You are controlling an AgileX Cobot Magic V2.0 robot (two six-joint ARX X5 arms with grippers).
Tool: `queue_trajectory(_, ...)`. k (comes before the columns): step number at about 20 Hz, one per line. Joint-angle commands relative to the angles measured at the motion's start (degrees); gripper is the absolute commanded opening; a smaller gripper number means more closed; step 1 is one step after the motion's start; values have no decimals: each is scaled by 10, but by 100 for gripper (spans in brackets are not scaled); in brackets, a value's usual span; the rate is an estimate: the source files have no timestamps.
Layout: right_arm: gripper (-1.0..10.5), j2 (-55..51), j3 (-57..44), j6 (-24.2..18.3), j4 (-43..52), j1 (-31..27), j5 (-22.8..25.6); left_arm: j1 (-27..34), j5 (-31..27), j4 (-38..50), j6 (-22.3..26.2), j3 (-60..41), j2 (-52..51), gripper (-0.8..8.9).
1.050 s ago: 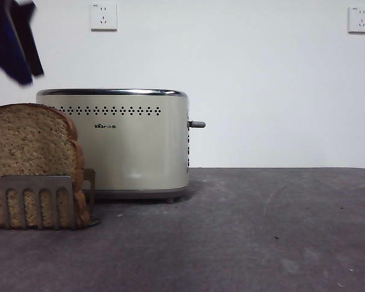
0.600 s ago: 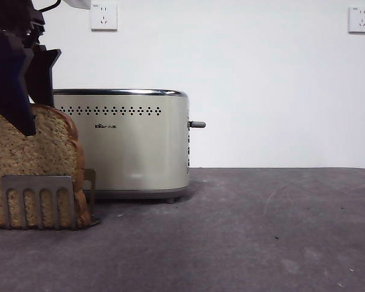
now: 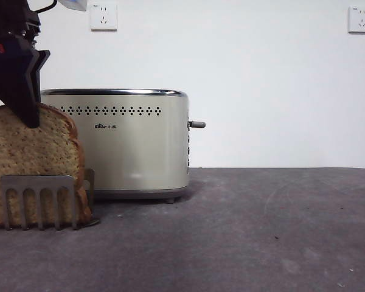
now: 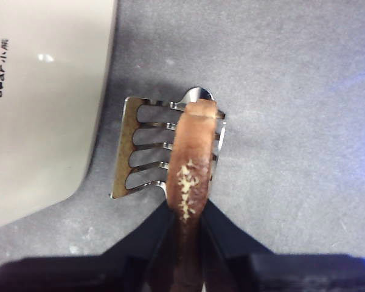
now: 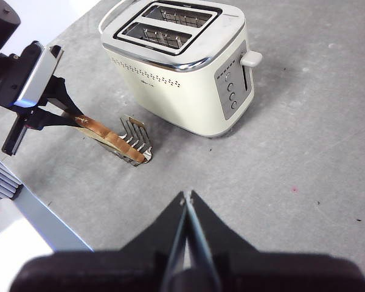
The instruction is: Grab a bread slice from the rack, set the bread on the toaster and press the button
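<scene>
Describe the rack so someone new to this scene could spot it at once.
Find the big cream toaster. Beside it stands the rack, low dull-grey metal with arched slots, holding the slice of bread that the left claw straddles. It is the only metal comb-like piece.

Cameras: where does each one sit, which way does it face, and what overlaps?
Front view: low, near table height, looking level at the toaster, the rack and the slice of bread; the left gripper reaches in from above.
Left wrist view: on the left arm, looking down the bread's crust; its own jaws flank the slice.
Right wrist view: high on the waiting arm, looking down at the toaster slots; the right gripper is shut and empty.
Shared: toaster, rack and bread appear in all three.
</scene>
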Motion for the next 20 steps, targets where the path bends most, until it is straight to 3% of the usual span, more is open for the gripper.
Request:
queue_trajectory(1,-12,0,0,-3,0,1,-1,1,-11,4,6,1,-17,-6)
queue_trajectory(6,-12,3,0,-3,1,1,-1,-1,-12,-35,4,59,-54,-6)
queue_trajectory(12,-12,12,0,-3,1,1,-1,-19,-12,-95,1,236,-71,-6)
queue_trajectory(15,-12,16,0,-3,1,1,-1,-23,-14,-62,35,297,-71,-7)
queue_trajectory(20,-12,19,0,-3,0,1,-1,-23,-17,-20,97,307,-30,-9)
